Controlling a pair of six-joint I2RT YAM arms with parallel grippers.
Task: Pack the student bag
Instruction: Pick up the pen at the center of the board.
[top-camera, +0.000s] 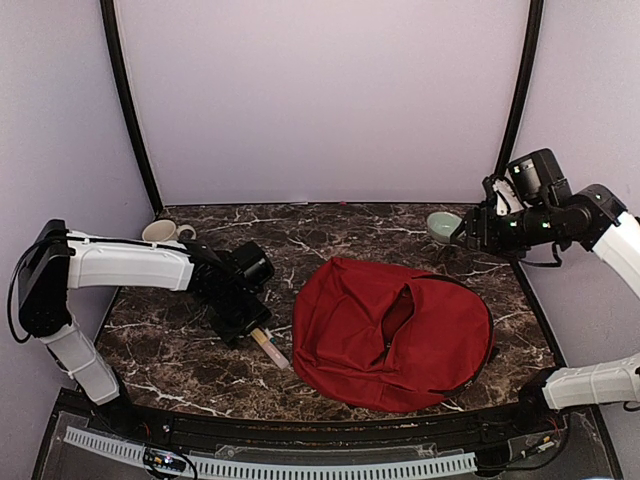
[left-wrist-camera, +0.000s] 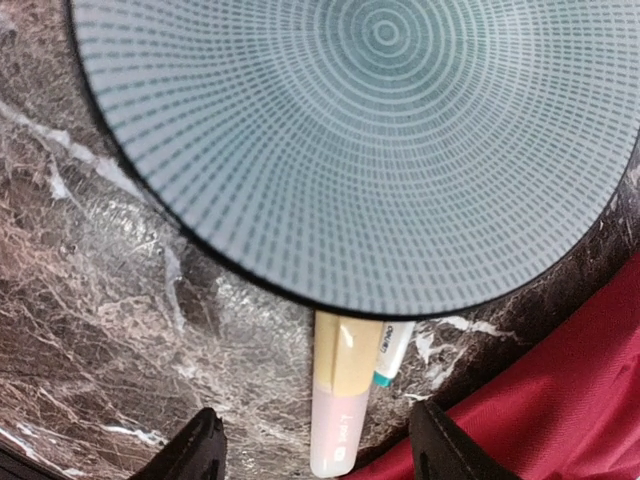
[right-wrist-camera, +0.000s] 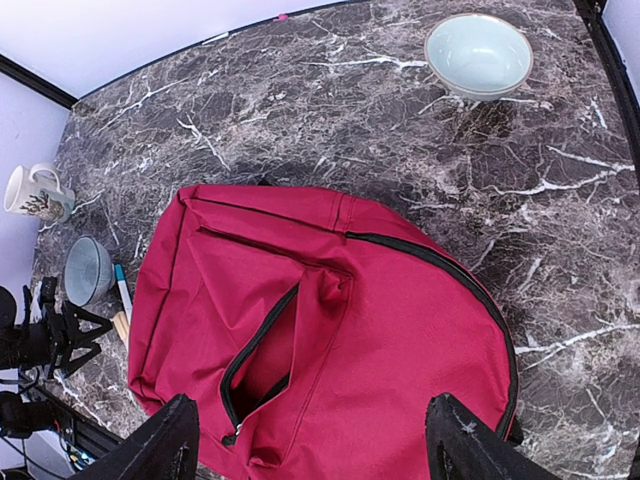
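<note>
A dark marble table seen from above, with a red bag lying flat right of centre, its front facing up. A zipped slit on that face gapes open, probably so things can be dropped in from above. Just left of the bag lie a beige and pink marker and a teal-capped pen, side by side, their far ends hidden under the rim of a grey bowl. The left claw hangs low over the marker, jaws apart on either side of it without touching; it looks lined up to pick it. The right claw is high above the bag, wide open and empty, likely waiting. A mug and a green bowl stand at the back.
</note>
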